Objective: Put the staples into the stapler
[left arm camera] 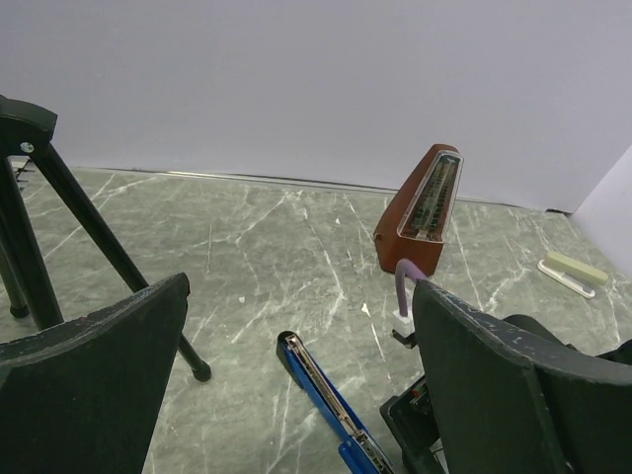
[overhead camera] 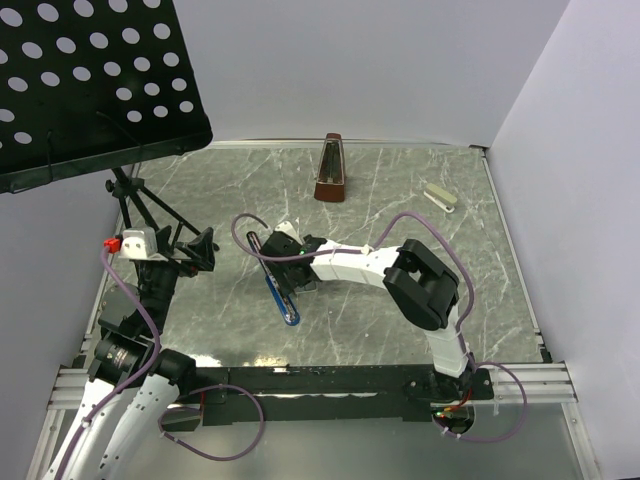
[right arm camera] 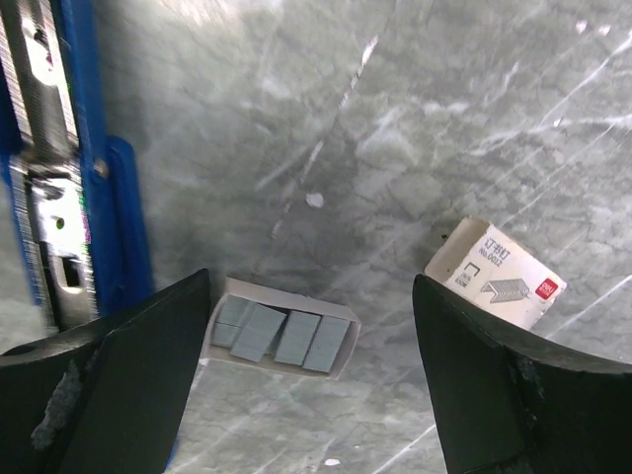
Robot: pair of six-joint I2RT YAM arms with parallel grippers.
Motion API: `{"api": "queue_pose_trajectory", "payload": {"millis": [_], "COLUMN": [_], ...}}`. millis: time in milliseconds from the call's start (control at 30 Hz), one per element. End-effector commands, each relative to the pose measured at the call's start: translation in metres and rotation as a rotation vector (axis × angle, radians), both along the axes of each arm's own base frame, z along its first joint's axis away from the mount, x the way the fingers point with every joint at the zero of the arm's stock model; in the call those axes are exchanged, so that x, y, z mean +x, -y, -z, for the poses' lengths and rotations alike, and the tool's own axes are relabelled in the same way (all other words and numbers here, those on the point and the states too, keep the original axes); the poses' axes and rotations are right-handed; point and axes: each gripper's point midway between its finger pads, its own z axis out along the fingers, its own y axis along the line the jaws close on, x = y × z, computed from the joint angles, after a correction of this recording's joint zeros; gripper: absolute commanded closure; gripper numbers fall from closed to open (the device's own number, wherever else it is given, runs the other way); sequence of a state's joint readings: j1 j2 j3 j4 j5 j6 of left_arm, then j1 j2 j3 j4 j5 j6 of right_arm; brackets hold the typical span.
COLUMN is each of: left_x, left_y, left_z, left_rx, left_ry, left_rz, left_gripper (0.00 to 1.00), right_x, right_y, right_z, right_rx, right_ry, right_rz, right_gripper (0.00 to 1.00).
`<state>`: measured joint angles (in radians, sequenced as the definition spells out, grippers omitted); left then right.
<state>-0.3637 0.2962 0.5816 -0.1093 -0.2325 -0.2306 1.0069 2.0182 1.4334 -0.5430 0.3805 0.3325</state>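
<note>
The blue stapler point(overhead camera: 279, 292) lies opened flat on the marble table, its metal staple channel facing up; it also shows in the left wrist view point(left arm camera: 326, 393) and the right wrist view point(right arm camera: 67, 168). The staples' open tray point(right arm camera: 282, 336) holds several grey staple strips and lies just right of the stapler. Its printed sleeve point(right arm camera: 504, 275) lies apart to the right. My right gripper point(right arm camera: 311, 326) is open, hovering over the tray with a finger on each side; from above point(overhead camera: 283, 260) it hides the staples. My left gripper point(overhead camera: 198, 250) is open and empty, left of the stapler.
A brown metronome point(overhead camera: 332, 170) stands at the back centre. A small cream stapler point(overhead camera: 440, 197) lies at the back right. A black music stand point(overhead camera: 90, 90) overhangs the left, its tripod leg point(left arm camera: 109, 247) beside my left gripper. White walls enclose the table.
</note>
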Motion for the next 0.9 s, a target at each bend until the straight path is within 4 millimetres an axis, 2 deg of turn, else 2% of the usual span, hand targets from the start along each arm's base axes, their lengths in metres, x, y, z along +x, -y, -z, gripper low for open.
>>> {"api": "queue_pose_trajectory", "payload": {"millis": [0,233,433,567,733,867], "left_x": [0.0,0.001,0.0,0.001,0.001,0.001], "left_y": [0.004,0.006,0.006,0.006,0.006,0.006], "left_z": [-0.009,-0.007,-0.008,-0.007,-0.006,-0.007], "left_rx": [-0.008,-0.005,-0.004,-0.002,0.001,0.0], "left_ry": [0.036,0.031,0.032,0.031,0.027,0.03], "left_rz": [0.021,0.029,0.03,0.03,0.028,0.03], "left_gripper": [0.01,0.01,0.0,0.01,0.01,0.01], "right_x": [-0.002,-0.007,-0.004,-0.005,-0.009,-0.01], "right_y": [0.02,0.036,0.054,0.05,0.035,0.033], "right_z": [0.004,-0.001,-0.006,-0.018,-0.039,-0.049], "right_rx": [-0.07,-0.079,-0.083,-0.052,0.077,0.159], "right_ry": [0.005,0.012,0.024,0.034,0.022,-0.01], "right_rz": [-0.003,-0.001,0.017,-0.022,-0.089,-0.103], "right_gripper": [0.1,0.09,0.09,0.09,0.12,0.19]}}
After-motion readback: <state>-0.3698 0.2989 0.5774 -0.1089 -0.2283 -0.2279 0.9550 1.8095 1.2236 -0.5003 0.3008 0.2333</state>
